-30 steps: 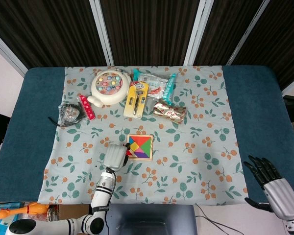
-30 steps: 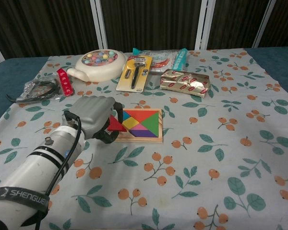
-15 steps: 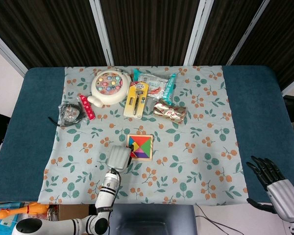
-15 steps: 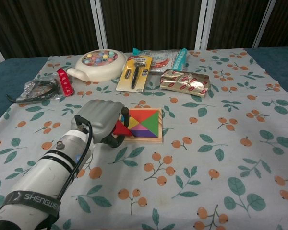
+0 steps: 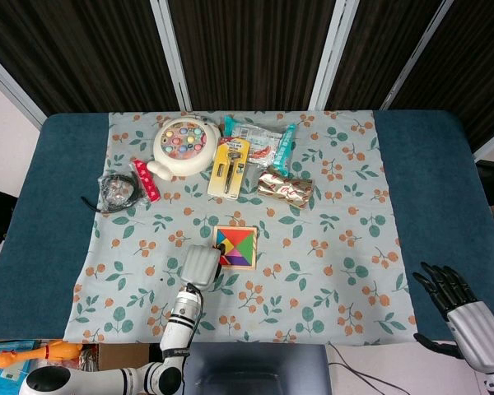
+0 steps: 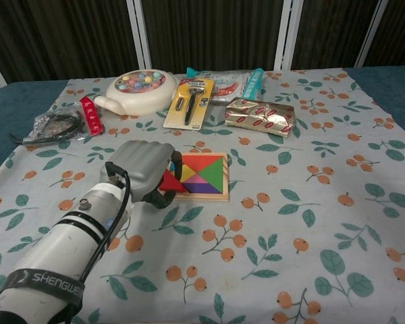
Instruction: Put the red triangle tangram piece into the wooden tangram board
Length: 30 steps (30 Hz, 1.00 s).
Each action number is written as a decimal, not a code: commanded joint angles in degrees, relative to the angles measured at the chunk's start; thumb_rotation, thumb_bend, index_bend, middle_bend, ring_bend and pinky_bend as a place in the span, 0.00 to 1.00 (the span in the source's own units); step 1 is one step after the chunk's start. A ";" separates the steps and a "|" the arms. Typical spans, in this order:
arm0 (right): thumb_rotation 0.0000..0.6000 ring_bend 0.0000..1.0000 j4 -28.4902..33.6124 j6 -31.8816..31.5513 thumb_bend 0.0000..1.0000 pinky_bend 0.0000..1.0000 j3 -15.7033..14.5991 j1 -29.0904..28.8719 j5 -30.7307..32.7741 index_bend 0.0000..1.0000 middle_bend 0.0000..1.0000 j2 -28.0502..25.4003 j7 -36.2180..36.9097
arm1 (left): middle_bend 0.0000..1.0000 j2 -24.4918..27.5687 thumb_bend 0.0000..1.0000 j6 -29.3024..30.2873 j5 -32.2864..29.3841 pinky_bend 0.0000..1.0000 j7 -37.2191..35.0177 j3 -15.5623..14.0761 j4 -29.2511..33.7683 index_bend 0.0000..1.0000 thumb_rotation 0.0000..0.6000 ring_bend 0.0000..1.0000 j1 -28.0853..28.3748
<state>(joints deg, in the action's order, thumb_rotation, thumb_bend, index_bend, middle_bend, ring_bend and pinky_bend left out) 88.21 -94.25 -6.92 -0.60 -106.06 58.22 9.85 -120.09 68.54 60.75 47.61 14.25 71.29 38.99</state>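
Red triangle (image 6: pixel 170 181) pinched in left hand (image 6: pixel 143 169), at left edge of wooden tangram board (image 6: pixel 201 175), not yet seated; lowering and release remain. Right hand (image 5: pixel 461 306) empty, fingers spread, well apart.

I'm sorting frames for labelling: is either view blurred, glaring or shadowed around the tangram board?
Head view: evenly lit and sharp, though the wooden tangram board shows small. Chest view: the board is crisp, the left hand hides its left edge and part of the red triangle tangram piece, and the gold foil packet glints mildly.
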 commanded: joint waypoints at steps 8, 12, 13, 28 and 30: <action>1.00 0.00 -0.32 -0.51 0.15 0.00 -0.01 0.16 0.01 0.00 0.00 -0.16 0.80 | 1.00 -0.17 0.40 -0.25 -0.51 1.00 0.00 0.01 -0.06 0.53 1.00 1.00 0.31; 1.00 0.00 -0.44 -0.69 0.15 0.00 -0.01 0.25 0.05 0.00 0.00 -0.19 1.07 | 1.00 -0.26 0.40 -0.12 -0.44 1.00 -0.15 -0.11 -0.09 0.52 1.00 1.00 0.36; 1.00 0.00 -0.45 -0.69 0.15 0.00 -0.05 0.24 -0.02 0.00 0.00 -0.20 1.07 | 1.00 -0.33 0.39 -0.10 -0.41 1.00 -0.30 -0.03 -0.15 0.51 1.00 1.00 0.41; 1.00 0.00 -0.68 -1.23 0.15 0.00 0.00 0.46 -0.02 0.00 0.00 -0.26 1.55 | 1.00 -0.76 0.39 -0.10 -1.40 1.00 0.65 0.11 -0.26 0.43 1.00 1.00 0.79; 1.00 0.00 -0.72 -1.26 0.15 0.00 -0.01 0.47 -0.07 0.00 0.00 -0.26 1.59 | 1.00 -0.73 0.39 -0.05 -1.44 1.00 0.63 0.15 -0.17 0.39 1.00 1.00 0.82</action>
<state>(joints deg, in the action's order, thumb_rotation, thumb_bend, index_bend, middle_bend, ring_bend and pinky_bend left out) 87.49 -95.51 -6.93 -0.14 -106.12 57.96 11.44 -120.82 68.48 59.30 48.24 14.39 71.11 39.81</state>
